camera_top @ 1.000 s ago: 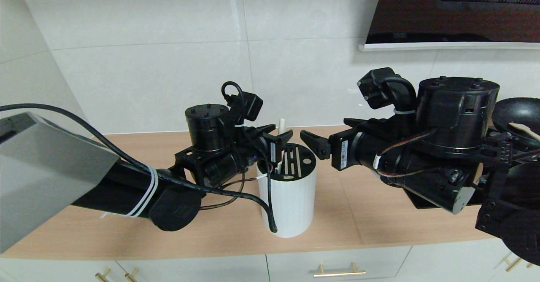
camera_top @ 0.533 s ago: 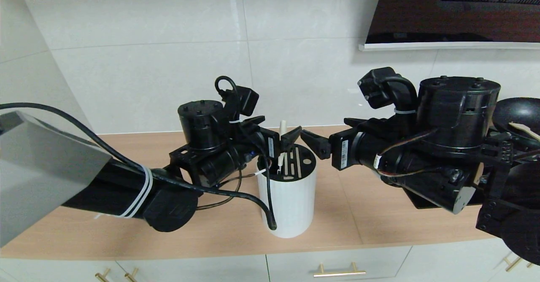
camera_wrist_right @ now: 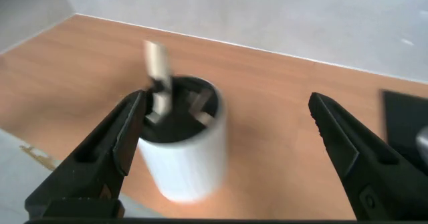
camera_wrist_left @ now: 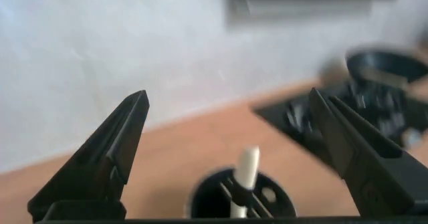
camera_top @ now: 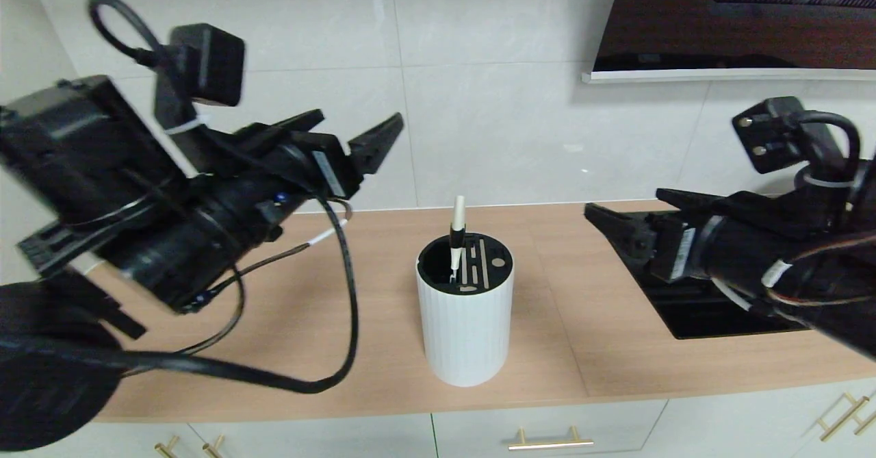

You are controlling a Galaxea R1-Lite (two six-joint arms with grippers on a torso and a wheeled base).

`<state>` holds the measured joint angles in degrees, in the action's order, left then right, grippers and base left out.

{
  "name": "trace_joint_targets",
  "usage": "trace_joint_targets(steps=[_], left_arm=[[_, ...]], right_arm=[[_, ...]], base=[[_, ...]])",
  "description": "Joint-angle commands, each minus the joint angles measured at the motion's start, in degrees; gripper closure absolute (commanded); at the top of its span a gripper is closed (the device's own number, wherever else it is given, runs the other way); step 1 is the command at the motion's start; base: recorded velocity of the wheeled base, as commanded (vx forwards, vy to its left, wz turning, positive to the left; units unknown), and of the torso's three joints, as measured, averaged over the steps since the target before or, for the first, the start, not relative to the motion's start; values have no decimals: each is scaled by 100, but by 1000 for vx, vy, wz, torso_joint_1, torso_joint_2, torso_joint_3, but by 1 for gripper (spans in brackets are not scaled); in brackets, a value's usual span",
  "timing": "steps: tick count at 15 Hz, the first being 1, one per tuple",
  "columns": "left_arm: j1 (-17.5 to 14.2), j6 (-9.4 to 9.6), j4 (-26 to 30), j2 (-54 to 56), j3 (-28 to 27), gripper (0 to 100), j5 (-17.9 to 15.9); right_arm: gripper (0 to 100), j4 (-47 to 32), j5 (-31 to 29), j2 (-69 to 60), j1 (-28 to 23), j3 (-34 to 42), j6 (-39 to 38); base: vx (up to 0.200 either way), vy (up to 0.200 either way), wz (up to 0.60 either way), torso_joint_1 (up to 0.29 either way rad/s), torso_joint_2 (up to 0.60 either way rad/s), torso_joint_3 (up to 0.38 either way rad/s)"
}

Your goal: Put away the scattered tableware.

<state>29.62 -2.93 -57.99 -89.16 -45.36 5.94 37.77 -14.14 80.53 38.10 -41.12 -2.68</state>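
Head view: takes in both arms at once. Shows a white ribbed holder upright near the middle of the wooden tabletop, black slotted top facing up. Shows a white-handled utensil standing almost upright in one of the slots, handle end poking well above the rim. Puts the left pincer high up and off to the holder's left, well apart from it, jaws spread wide and gripping nothing. Puts the right pincer lower, off to the holder's right, over the holder-side edge of the black cooktop set into the tabletop, likewise spread wide and empty. Adds a dark range hood on the tiled wall and brass drawer handles below the tabletop's front edge. Left wrist view: looks between the left pincer's two parted fingers down onto the holder's dark top, with the utensil's pale handle rising from it and the cooktop beyond; dark shapes past that too blurred to name. Right wrist view: frames the holder between the right pincer's parted fingers from the other side, bringing out its white wall and the utensil near the rim, leaning a little, blurred, with tabletop around it.
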Motion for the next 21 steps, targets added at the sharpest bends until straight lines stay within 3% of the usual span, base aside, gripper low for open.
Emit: trace_joint_targets(steps=[1,4,7,9,12,14,17,21], left_arm=[[-686,38,262,1815,1091,0,303],[-1336,11,1580,3634,1882,0,303],[-1424,-59,3953,5787,1864,0,268],[-1820,-384,4999,6701,1882,0,92],[-2356,-964,5694,7651,1943,0,-198],[-2611,-964,5992,8072,2022,0,-409],[-2971,-947,6124,8679,2356,0,-699],[-3006,-938,6115,8916,2717,0,-796]], right_arm=[[0,-15,34,-1848,-672,1088,22],[0,-358,43,-3764,-1296,2099,426],[0,-1439,210,-5636,-1867,2679,681],[0,-2564,228,-6497,-2192,2565,690],[0,-3223,342,-7315,-2755,2556,796],[0,-3232,421,-7482,-2983,2565,804],[0,-3144,869,-7886,-3845,2627,822],[0,-3144,799,-8036,-3836,3040,778]], base=[[0,0,0,0,0,0],[0,0,0,0,0,0],[0,0,0,0,0,0],[0,0,0,0,0,0],[0,0,0,0,0,0],[0,0,0,0,0,0],[0,0,0,0,0,0],[0,0,0,0,0,0]])
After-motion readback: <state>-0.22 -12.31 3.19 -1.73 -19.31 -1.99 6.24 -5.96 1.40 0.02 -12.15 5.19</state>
